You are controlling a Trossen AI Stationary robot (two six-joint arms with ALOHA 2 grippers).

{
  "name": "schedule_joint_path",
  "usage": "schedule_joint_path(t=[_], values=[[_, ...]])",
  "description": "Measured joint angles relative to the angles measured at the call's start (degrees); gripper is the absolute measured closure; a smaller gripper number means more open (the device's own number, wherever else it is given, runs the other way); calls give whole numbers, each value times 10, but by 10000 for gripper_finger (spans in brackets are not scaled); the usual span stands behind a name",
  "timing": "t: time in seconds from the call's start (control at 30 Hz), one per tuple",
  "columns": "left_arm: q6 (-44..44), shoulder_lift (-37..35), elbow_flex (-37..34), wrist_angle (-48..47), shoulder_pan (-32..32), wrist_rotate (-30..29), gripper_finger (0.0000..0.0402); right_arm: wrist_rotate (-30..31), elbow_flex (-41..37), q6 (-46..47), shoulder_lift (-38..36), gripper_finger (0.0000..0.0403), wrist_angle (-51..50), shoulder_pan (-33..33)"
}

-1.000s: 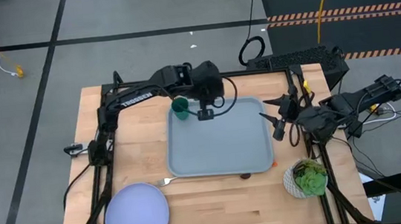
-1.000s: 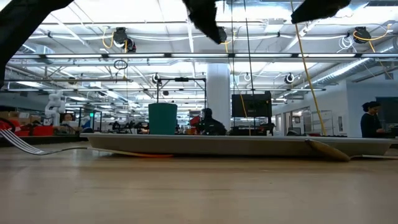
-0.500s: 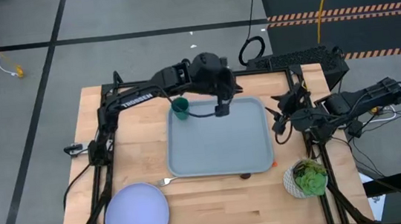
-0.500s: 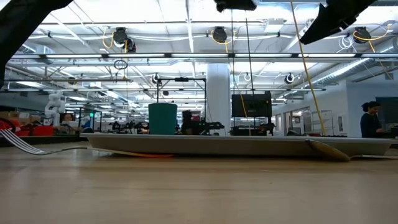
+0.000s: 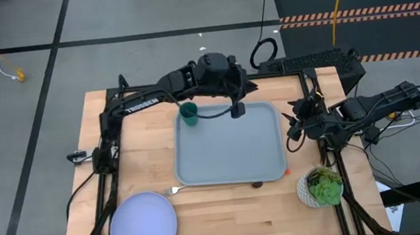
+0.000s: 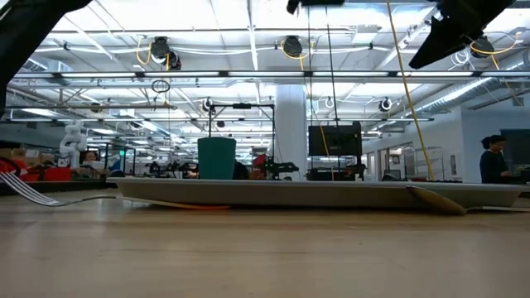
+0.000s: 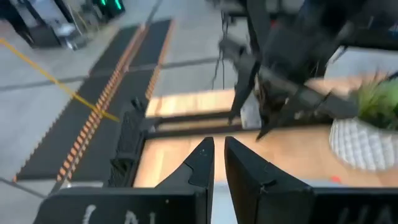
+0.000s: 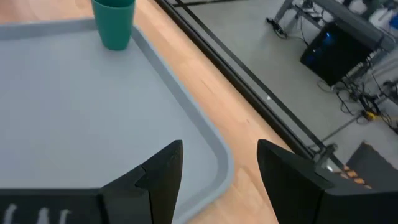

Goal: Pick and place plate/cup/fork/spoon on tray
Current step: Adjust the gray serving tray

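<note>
The left arm reaches across the far edge of the table, its left gripper (image 5: 238, 110) hanging with fingers (image 7: 202, 163) nearly closed, only a narrow slit between them. The right gripper (image 5: 292, 127) waits by the table's right edge, fingers (image 8: 163, 168) half open.

Light wood table (image 5: 144, 156) carries grey-blue tray (image 5: 230, 162), lavender plate (image 5: 143, 228) at near left corner, fork (image 5: 172, 190) beside tray, white bowl of greens (image 5: 320, 186) right.

A white bowl of green leaves (image 5: 321, 186) sits at the table's (image 5: 228, 217) edge.
</note>
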Motion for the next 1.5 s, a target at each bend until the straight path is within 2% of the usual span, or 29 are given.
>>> schedule_joint_path(t=[0.07,0.2,0.27,0.33,0.43,0.57,0.63,0.73,0.8,0.87,0.93,1.03,1.17,1.27,1.37,1.5], values=[[-4,-13,0,3,-2,3,360,0,0,6,0,204,-5,0],[-48,-12,1,64,5,101,360,0,0,0,0,204,10,0],[-63,-8,0,113,6,113,360,0,0,-12,0,204,25,0],[-57,-11,0,156,4,110,360,0,0,-27,-1,204,44,0],[-31,-44,0,167,2,107,360,0,0,-57,0,204,79,0],[-12,-96,1,169,4,45,360,0,0,-91,0,204,114,0],[-9,-125,1,151,5,24,360,0,0,-100,0,204,114,0],[5,-176,2,76,-4,12,360,-1,0,-100,0,204,107,0],[13,-207,-12,23,-20,-18,360,-15,0,-91,0,204,94,0],[17,-241,-69,16,-43,-63,360,-22,0,-80,0,204,79,0],[18,-280,-156,43,-67,-124,360,-30,-3,-67,-1,204,73,0],[6,-360,-322,143,-90,-189,360,-43,-9,-52,-3,204,66,0],[-33,-503,-544,330,-94,-200,360,-47,-10,-43,-3,204,71,0],[-83,-586,-679,395,-87,-199,360,-45,-10,-44,-3,204,81,0],[-139,-645,-768,381,-86,-204,360,-44,-10,-58,-3,204,102,0],[-220,-687,-810,283,-87,-205,360,-43,-10,-87,-3,204,138,0]])
